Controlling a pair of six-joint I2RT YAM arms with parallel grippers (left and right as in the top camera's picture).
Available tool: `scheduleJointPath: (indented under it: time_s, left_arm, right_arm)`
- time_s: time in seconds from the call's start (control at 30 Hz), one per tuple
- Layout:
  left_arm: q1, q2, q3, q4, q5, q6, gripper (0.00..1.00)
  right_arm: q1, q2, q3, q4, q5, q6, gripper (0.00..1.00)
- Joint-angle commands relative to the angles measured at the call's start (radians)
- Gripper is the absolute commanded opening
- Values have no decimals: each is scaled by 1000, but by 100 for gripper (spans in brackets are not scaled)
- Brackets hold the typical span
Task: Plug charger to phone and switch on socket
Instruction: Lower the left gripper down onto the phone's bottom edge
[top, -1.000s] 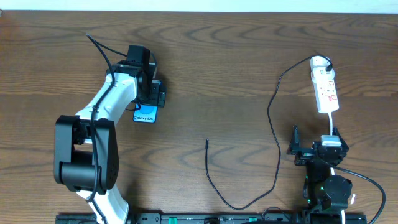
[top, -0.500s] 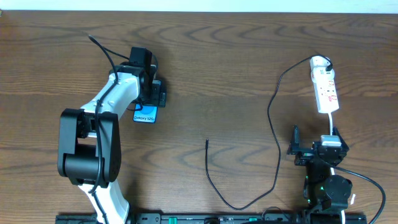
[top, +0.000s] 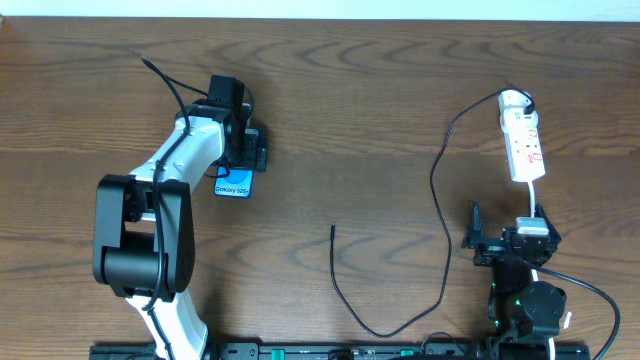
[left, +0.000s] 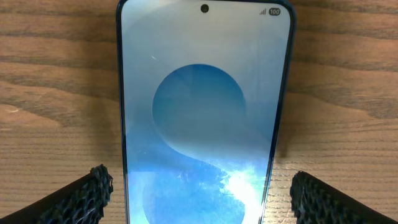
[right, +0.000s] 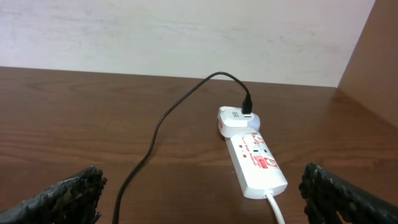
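Note:
The phone (left: 205, 112) lies flat on the wood, its light blue screen up. My left gripper (left: 205, 199) hangs open over it, one finger on each side of its long edges with a gap on both sides. From above, the left gripper (top: 247, 150) hides the phone's (top: 233, 183) far part. The socket (top: 523, 140) lies at the far right with a white adapter (right: 233, 119) plugged in. From the adapter the charger (top: 440, 220) loops down the table, and its free tip (top: 333, 228) rests mid-table. My right gripper (top: 508, 218) stands open below the socket (right: 255, 158), holding nothing.
The socket's white cord (right: 277, 208) runs back toward my right arm's base (top: 527, 300). The charger cable (right: 161, 121) crosses the wood left of the socket. A pale wall (right: 186, 31) borders the table's far edge.
The left arm's elbow has shifted slightly to the right and the gripper has settled over the phone. In the last half second nothing has moved. The right arm is still.

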Motion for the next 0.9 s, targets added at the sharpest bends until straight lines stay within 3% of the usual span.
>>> scheduleJointPath:
  time_s: [0.0, 0.87]
  left_arm:
    - [3, 10, 13, 4, -10, -9, 93]
    - [3, 11, -18, 16, -10, -9, 93]
  right_arm:
    - [-5, -9, -2, -3, 2, -13, 99]
    - [-5, -9, -2, -3, 2, -13, 99]
